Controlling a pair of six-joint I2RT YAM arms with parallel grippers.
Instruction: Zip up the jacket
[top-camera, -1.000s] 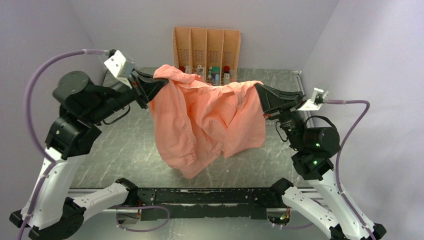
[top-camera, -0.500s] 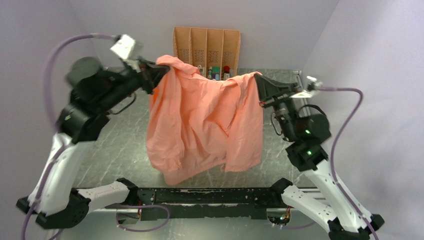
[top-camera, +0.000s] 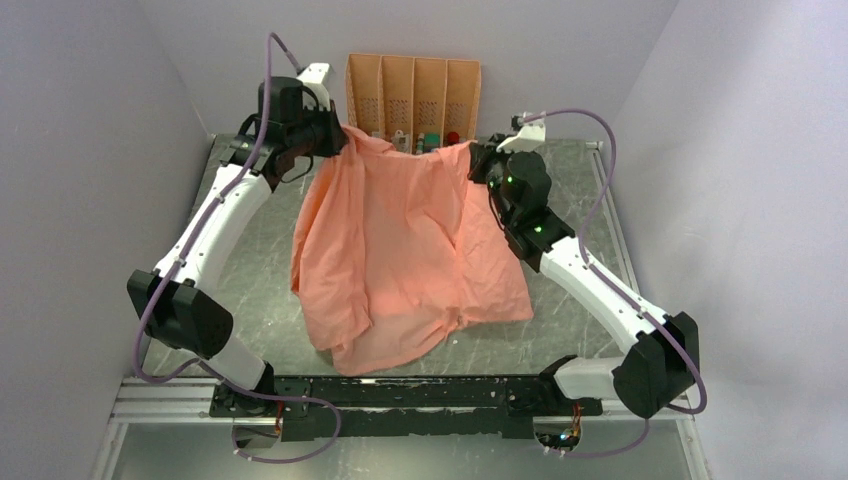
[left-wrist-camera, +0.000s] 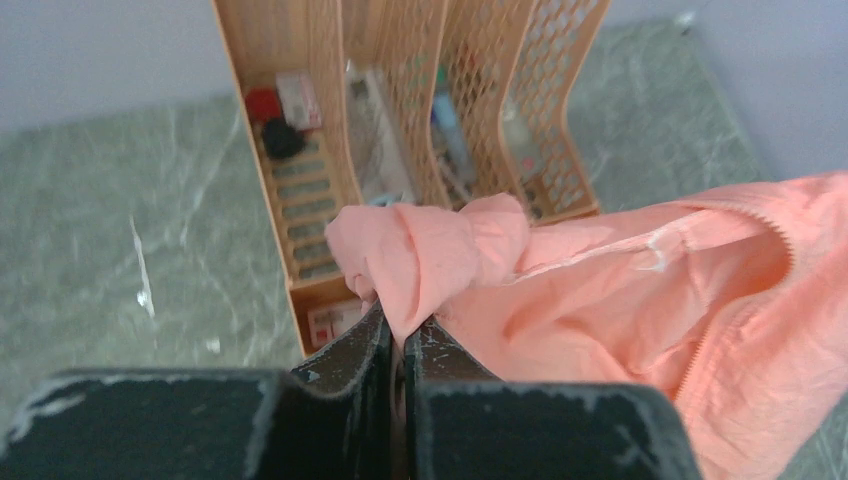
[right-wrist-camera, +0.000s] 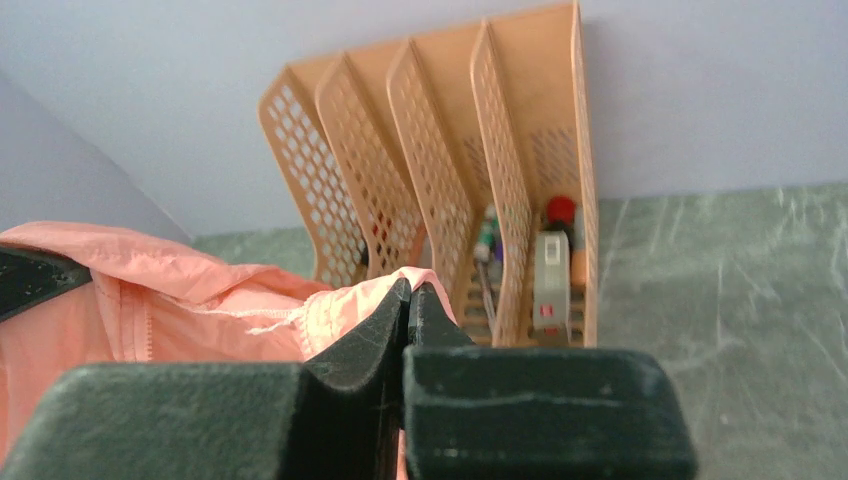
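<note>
My left tool (left-wrist-camera: 396, 325) and right tool (right-wrist-camera: 408, 298) each clamp the pink jacket (top-camera: 400, 240) by its upper edge, its lower part draped on the tabletop (top-camera: 250, 270).

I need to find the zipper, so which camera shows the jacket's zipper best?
The left wrist view: the zipper teeth run clearly along the jacket edge. The right wrist view shows only a short stretch; the top view shows the whole jacket, zipper indistinct.
</note>
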